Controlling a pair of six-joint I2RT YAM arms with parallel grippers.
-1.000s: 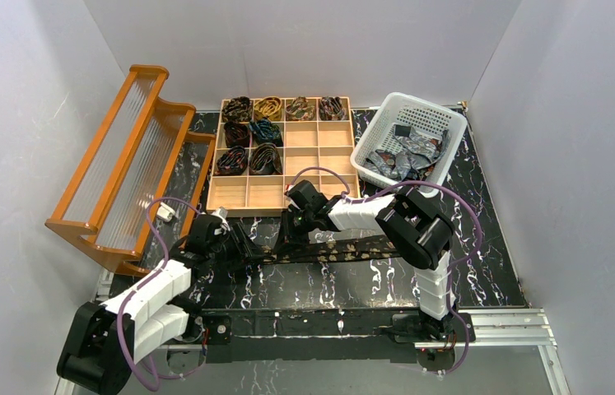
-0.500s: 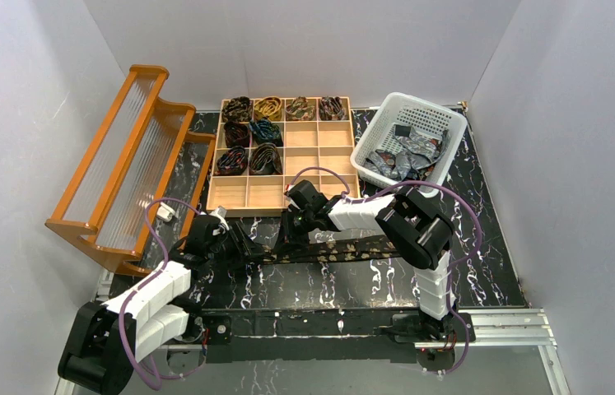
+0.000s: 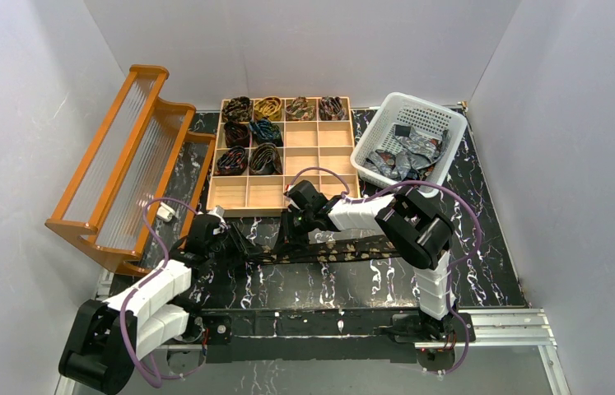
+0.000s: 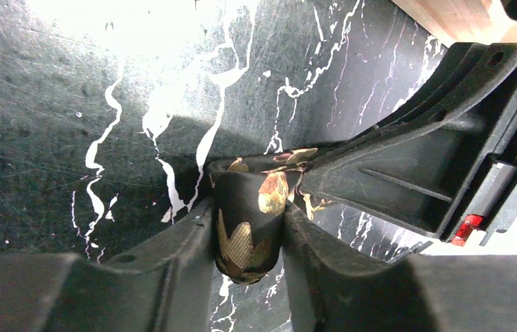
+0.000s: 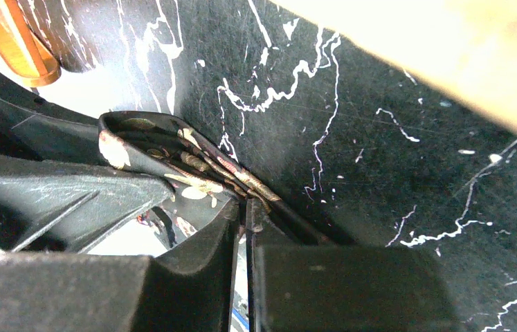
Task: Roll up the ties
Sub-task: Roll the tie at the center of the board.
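A dark tie with a gold leaf pattern [image 3: 345, 247] lies stretched across the black marble table in front of the arms. My left gripper [image 3: 242, 245] is shut on its folded left end; in the left wrist view the tie [image 4: 245, 235] bulges between the two fingers of that gripper [image 4: 248, 207]. My right gripper [image 3: 289, 237] is just to the right of it, its fingers pressed together on the tie's edge [image 5: 193, 162], with its tips [image 5: 245, 207] close against the left gripper's finger [image 5: 55, 194]. The two grippers almost touch.
A wooden compartment tray [image 3: 333, 160] behind the grippers holds several rolled ties in its back and left cells. A white basket [image 3: 419, 100] at the back right holds grey-silver ties. An orange wooden rack [image 3: 114, 177] stands at the left.
My left gripper has shifted very slightly to the left with the tie's end in it. The right arm and the tie's length have not visibly moved.
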